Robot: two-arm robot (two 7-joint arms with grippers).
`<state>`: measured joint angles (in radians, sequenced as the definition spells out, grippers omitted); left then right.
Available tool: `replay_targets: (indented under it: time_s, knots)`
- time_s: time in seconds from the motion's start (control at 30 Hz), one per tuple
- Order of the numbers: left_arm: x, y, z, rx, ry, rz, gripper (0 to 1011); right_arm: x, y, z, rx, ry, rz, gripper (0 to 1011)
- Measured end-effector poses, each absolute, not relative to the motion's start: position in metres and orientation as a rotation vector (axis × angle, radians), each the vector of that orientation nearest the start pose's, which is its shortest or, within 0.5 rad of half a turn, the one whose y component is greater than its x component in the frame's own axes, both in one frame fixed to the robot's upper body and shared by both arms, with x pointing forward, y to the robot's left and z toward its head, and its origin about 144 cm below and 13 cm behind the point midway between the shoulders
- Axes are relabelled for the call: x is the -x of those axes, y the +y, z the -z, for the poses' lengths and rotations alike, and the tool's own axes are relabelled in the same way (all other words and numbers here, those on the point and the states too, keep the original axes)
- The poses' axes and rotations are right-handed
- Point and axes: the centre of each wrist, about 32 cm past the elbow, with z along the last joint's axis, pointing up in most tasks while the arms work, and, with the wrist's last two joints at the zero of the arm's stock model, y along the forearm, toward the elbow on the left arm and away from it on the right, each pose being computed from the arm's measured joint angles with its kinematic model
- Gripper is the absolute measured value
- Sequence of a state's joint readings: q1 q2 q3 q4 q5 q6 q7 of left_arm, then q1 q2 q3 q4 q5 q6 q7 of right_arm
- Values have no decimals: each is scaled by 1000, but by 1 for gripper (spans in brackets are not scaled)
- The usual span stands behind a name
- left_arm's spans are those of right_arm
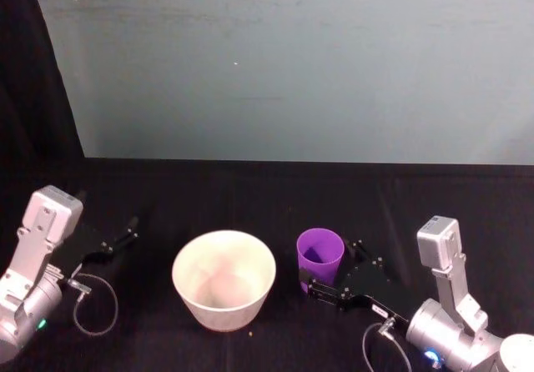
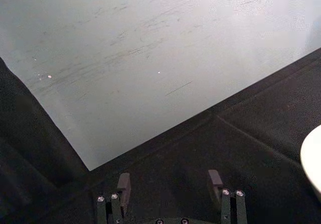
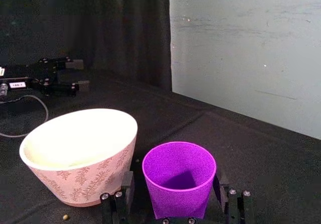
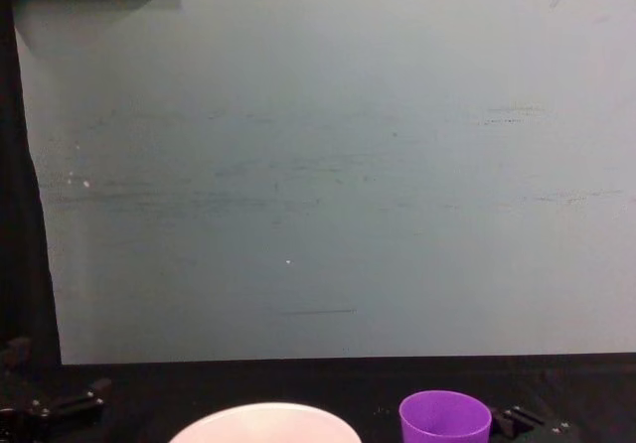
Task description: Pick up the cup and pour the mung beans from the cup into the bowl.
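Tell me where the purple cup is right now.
In the head view the cup stands upright on the table, right of centre, just right of the bowl and between the open fingers of the right gripper.

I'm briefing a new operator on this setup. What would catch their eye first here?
The bright purple cup stands upright on the black table, with the right gripper open around it. Just to its left sits the much wider white bowl; the left gripper lies parked, open, far left.
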<state>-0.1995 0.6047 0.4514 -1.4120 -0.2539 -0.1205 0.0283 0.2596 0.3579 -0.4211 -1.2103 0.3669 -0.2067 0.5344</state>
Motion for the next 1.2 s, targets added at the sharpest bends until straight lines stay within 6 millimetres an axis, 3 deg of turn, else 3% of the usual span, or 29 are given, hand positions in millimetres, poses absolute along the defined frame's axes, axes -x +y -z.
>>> replay_targets:
  time_s: [1.2]
  knots:
    - [-489,310,-1140,-304,-285,-1248,1003,-517,-250,-1099,71,-16,774,1003]
